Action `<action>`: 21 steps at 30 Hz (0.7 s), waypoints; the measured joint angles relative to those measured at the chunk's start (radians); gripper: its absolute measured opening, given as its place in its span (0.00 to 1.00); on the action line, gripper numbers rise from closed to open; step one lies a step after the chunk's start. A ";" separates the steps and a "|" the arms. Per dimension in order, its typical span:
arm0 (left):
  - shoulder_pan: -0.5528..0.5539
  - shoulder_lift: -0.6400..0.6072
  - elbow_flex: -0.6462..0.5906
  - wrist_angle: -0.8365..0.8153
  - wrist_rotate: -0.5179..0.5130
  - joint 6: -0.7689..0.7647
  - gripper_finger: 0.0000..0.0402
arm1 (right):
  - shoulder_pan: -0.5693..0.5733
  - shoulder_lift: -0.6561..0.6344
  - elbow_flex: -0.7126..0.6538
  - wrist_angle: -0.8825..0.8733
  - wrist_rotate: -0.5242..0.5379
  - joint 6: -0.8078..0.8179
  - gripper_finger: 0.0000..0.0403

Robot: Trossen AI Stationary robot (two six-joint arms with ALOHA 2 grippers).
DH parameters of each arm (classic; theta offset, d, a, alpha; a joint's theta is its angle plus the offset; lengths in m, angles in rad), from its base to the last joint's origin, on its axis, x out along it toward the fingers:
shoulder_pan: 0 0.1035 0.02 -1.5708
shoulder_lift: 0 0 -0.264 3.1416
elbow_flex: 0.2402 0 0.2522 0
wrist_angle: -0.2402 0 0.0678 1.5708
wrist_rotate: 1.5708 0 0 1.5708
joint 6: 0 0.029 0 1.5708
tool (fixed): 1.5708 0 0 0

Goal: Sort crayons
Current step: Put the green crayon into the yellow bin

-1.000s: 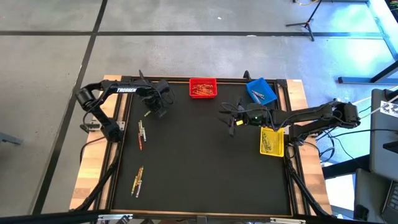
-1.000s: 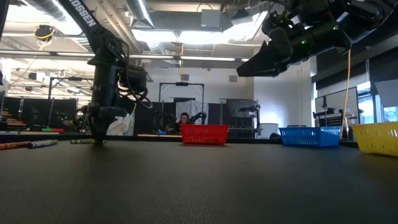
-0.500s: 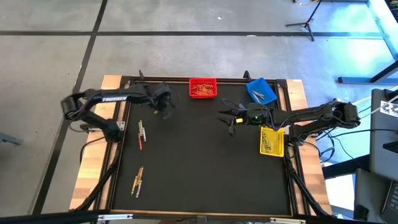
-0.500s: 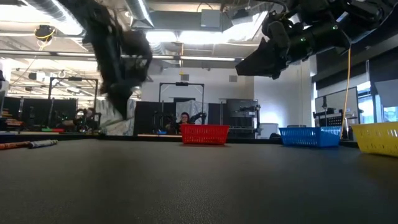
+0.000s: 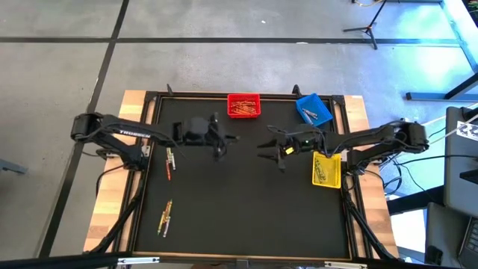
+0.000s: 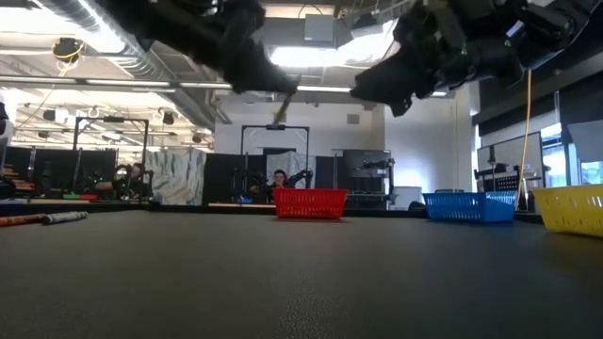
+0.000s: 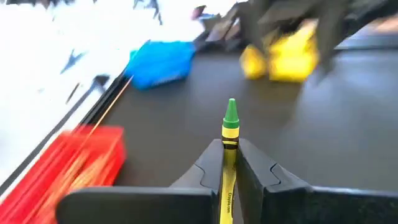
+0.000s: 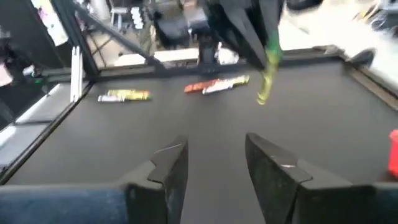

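My left gripper (image 7: 229,150) is shut on a green crayon (image 7: 231,119), high above the middle of the black table (image 5: 239,202). My right gripper (image 8: 214,163) hovers open opposite it, a short way toward the table's right, with nothing between its fingers. In the high view the left gripper (image 5: 222,142) and the right gripper (image 5: 266,146) point at each other. More crayons (image 5: 169,160) lie flat near the left edge, and another small bunch (image 5: 165,217) lies nearer the front left. My left gripper pinches the crayon's wrapped shaft (image 7: 229,140) between its two fingers. The crayon stands crosswise to the fingers and hangs down below them. Its green tip (image 7: 231,109) sticks up above the fingers. The fingers come from the table's left, slanting slightly down, and the crayon is lifted clear of the table.
A red bin (image 5: 243,105) holding crayons stands at the far edge. A blue bin (image 5: 314,109) sits at the far right, and a yellow bin (image 5: 326,169) at the right edge. Bare black mat fills the middle and the near side.
My left gripper has risen from the table's far left with the green crayon. It has swung toward the table's middle and tipped from pointing down to nearly level. The crayon has come off the mat and is lifted clear. My right gripper has stayed in place.
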State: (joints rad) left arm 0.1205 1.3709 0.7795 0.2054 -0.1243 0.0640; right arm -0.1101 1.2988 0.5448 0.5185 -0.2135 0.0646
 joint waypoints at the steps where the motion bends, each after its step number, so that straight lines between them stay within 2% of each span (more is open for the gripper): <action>1: -0.017 0.010 -0.009 0.060 0.014 0.003 0.04 | 0.000 0.012 -0.002 0.002 -0.008 0.005 0.42; 5: -0.079 0.066 -0.023 0.221 0.038 0.026 0.04 | 0.000 0.068 -0.002 0.061 -0.008 0.007 0.57; 10: -0.127 0.131 -0.023 0.323 0.038 0.055 0.04 | 0.000 0.129 0.000 0.190 -0.008 0.010 0.72; 15: -0.145 0.134 -0.023 0.336 0.006 0.066 0.04 | 0.023 0.172 0.037 0.276 -0.003 0.029 0.76; 21: -0.168 0.134 -0.023 0.360 -0.055 0.077 0.04 | 0.113 0.208 0.081 0.271 0.062 -0.123 0.76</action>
State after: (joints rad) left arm -0.0476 1.5047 0.7563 0.5654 -0.1789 0.1410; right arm 0.0026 1.5070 0.6255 0.7895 -0.1512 -0.0582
